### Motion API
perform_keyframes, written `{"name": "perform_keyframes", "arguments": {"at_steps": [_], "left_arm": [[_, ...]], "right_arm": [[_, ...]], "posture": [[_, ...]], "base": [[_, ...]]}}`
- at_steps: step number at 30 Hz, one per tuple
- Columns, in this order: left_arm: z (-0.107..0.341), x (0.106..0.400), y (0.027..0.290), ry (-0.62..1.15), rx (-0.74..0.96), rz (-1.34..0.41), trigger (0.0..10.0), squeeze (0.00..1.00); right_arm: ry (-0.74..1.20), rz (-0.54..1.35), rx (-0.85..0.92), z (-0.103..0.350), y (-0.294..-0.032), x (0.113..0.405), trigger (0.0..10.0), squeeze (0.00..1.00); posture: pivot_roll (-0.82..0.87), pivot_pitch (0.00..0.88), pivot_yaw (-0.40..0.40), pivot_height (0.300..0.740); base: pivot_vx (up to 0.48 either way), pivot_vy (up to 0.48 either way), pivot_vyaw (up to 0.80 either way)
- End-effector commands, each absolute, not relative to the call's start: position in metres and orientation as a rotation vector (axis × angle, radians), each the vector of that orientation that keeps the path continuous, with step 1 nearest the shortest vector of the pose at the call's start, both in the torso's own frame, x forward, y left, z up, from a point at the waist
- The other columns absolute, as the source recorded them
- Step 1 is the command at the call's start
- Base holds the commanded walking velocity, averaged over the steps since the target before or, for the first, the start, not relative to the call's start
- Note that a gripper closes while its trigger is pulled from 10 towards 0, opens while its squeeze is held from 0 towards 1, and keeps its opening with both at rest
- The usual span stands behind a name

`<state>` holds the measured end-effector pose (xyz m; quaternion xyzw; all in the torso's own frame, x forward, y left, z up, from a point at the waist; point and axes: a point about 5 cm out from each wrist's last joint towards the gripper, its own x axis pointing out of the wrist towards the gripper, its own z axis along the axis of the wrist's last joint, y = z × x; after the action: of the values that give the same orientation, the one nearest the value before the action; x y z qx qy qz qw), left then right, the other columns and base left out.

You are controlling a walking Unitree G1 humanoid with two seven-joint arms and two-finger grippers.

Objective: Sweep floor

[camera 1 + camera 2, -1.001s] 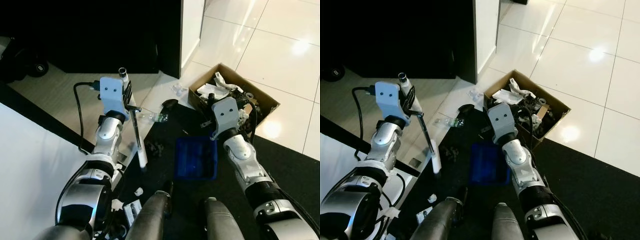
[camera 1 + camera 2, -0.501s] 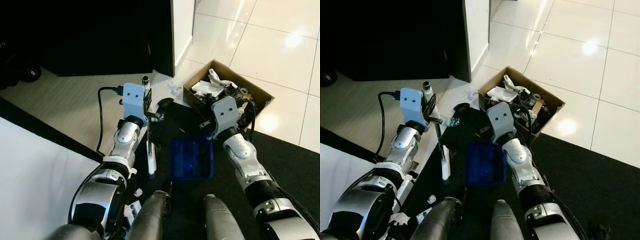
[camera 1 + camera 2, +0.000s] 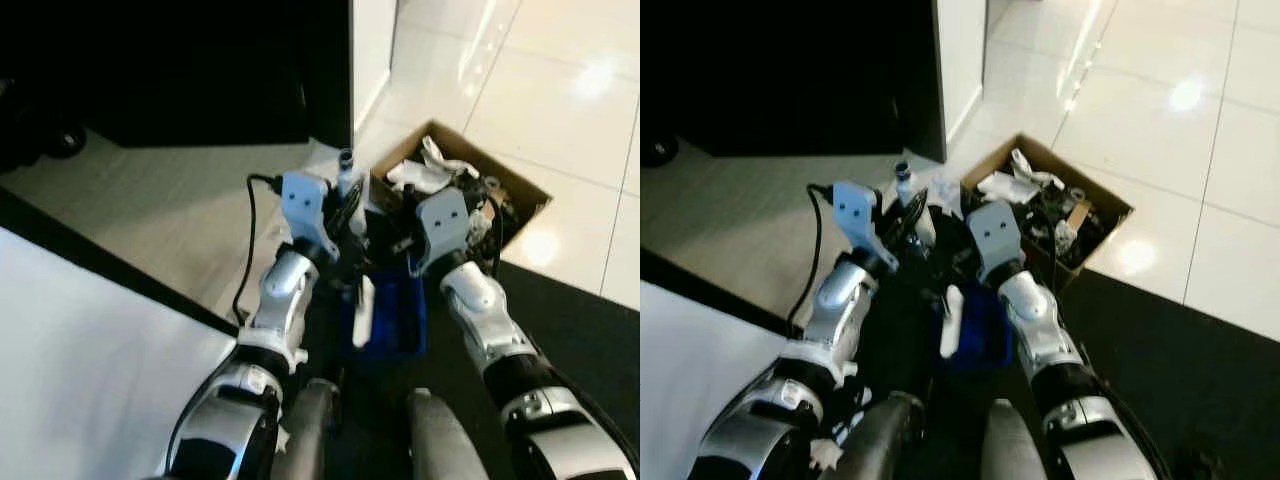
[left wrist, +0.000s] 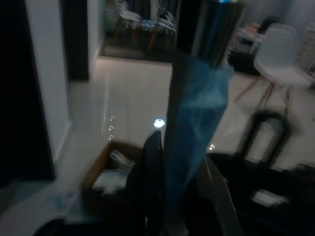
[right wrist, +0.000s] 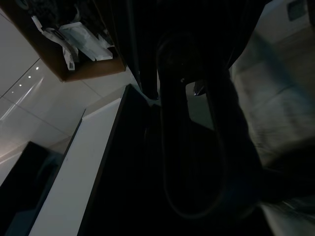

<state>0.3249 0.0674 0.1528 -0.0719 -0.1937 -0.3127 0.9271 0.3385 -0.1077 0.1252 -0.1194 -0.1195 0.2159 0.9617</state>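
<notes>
My left gripper [image 3: 346, 216] is shut on the handle of a long-handled broom; its white head [image 3: 364, 311] hangs down over the blue dustpan [image 3: 401, 322]. In the left wrist view the handle [image 4: 197, 110] is wrapped in blue and stands between the black fingers [image 4: 153, 182]. The dustpan lies low on the black mat [image 3: 590, 335], just in front of my knees. My right gripper [image 3: 402, 247] is shut on the top of the dustpan's long handle, close beside the left one. A dark loop handle [image 5: 192, 128] shows in the right wrist view.
An open cardboard box [image 3: 523, 192] full of scraps stands right behind both grippers, on the white tiles [image 3: 560, 90]. A white wall edge [image 3: 372, 50] and a dark opening lie behind on the left. A white surface [image 3: 80, 380] borders my left side.
My left arm has swung the broom rightwards, from the mat's left edge to over the dustpan. The right gripper has stayed on the dustpan. The camera has shifted a little.
</notes>
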Motion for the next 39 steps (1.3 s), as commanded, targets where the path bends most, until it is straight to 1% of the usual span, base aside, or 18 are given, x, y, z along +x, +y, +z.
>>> {"name": "perform_keyframes", "arguments": {"at_steps": [1,2,4,9,11,12,13,14,15,17,21,24,25,28,32,34,36,39], "left_arm": [[0.171,0.32,0.074,-0.457,-0.183,-0.689,10.0,0.0],[0.171,0.32,0.074,-0.457,-0.183,-0.689,10.0,0.0],[0.192,0.314,0.095,-0.5,-0.16,-0.703,10.0,0.0],[0.201,0.313,0.106,-0.525,-0.116,-0.695,10.0,0.0],[0.216,0.314,0.129,-0.549,-0.052,-0.659,10.0,0.0],[0.216,0.314,0.129,-0.549,-0.052,-0.659,10.0,0.0],[0.232,0.307,0.154,-0.526,0.01,-0.682,10.0,0.0],[0.235,0.303,0.16,-0.507,0.024,-0.709,10.0,0.0],[0.235,0.303,0.16,-0.507,0.024,-0.709,10.0,0.0],[0.238,0.294,0.167,-0.465,0.06,-0.785,10.0,0.0],[0.244,0.284,0.176,-0.429,0.06,-0.826,10.0,0.0],[0.249,0.285,0.184,-0.427,0.049,-0.771,10.0,0.0],[0.244,0.293,0.187,-0.423,0.071,-0.705,10.0,0.0],[0.208,0.314,0.183,-0.366,0.193,-0.515,10.0,0.0],[0.193,0.32,0.18,-0.333,0.21,-0.449,10.0,0.0],[0.179,0.33,0.179,-0.308,0.231,-0.343,10.0,0.0],[0.175,0.333,0.179,-0.303,0.25,-0.304,10.0,0.0],[0.171,0.34,0.187,-0.291,0.236,-0.223,10.0,0.0]], "right_arm": [[-0.255,0.482,-0.204,0.123,-0.096,0.334,10.0,0.0],[-0.255,0.482,-0.204,0.123,-0.096,0.334,10.0,0.0],[-0.247,0.474,-0.201,0.118,-0.099,0.333,10.0,0.0],[-0.244,0.472,-0.202,0.117,-0.1,0.332,10.0,0.0],[-0.244,0.465,-0.203,0.116,-0.101,0.333,10.0,0.0],[-0.244,0.465,-0.203,0.116,-0.101,0.333,10.0,0.0],[-0.252,0.45,-0.2,0.118,-0.103,0.334,10.0,0.0],[-0.256,0.445,-0.198,0.119,-0.103,0.334,10.0,0.0],[-0.256,0.445,-0.198,0.119,-0.103,0.334,10.0,0.0],[-0.256,0.439,-0.199,0.119,-0.104,0.335,10.0,0.0],[-0.256,0.43,-0.199,0.12,-0.106,0.337,10.0,0.0],[-0.258,0.422,-0.198,0.12,-0.108,0.338,10.0,0.0],[-0.257,0.42,-0.197,0.121,-0.108,0.339,10.0,0.0],[-0.264,0.426,-0.194,0.122,-0.104,0.339,10.0,0.0],[-0.269,0.431,-0.192,0.123,-0.102,0.339,10.0,0.0],[-0.267,0.443,-0.204,0.122,-0.099,0.337,10.0,0.0],[-0.265,0.448,-0.211,0.12,-0.099,0.335,10.0,0.0],[-0.251,0.446,-0.217,0.112,-0.102,0.328,10.0,0.0]], "posture": [[-0.07,0.294,0.112,0.74],[-0.07,0.294,0.112,0.74],[-0.05,0.283,0.115,0.74],[-0.04,0.277,0.118,0.74],[-0.03,0.258,0.124,0.74],[-0.03,0.258,0.124,0.74],[-0.02,0.239,0.127,0.74],[-0.02,0.239,0.127,0.74],[-0.02,0.239,0.127,0.74],[-0.02,0.228,0.129,0.74],[-0.01,0.204,0.131,0.74],[-0.01,0.19,0.125,0.74],[0.0,0.184,0.118,0.74],[-0.01,0.188,0.109,0.74],[-0.02,0.196,0.107,0.74],[-0.05,0.224,0.111,0.74],[-0.06,0.23,0.118,0.74],[-0.07,0.24,0.125,0.74]], "base": [[0.0,0.0,0.0],[0.0,0.0,0.0],[0.0,0.0,0.0],[0.0,0.0,0.0],[0.0,0.0,0.0],[0.0,0.0,0.0],[0.0,0.0,0.0],[0.0,0.0,0.0],[0.0,0.0,0.0],[0.0,0.0,0.0],[0.0,0.0,0.0],[0.0,0.0,0.0],[0.0,0.0,0.0],[0.0,0.0,0.0],[0.0,0.0,0.0],[0.0,0.0,0.0],[0.0,0.0,0.0],[0.0,0.0,0.0]]}}
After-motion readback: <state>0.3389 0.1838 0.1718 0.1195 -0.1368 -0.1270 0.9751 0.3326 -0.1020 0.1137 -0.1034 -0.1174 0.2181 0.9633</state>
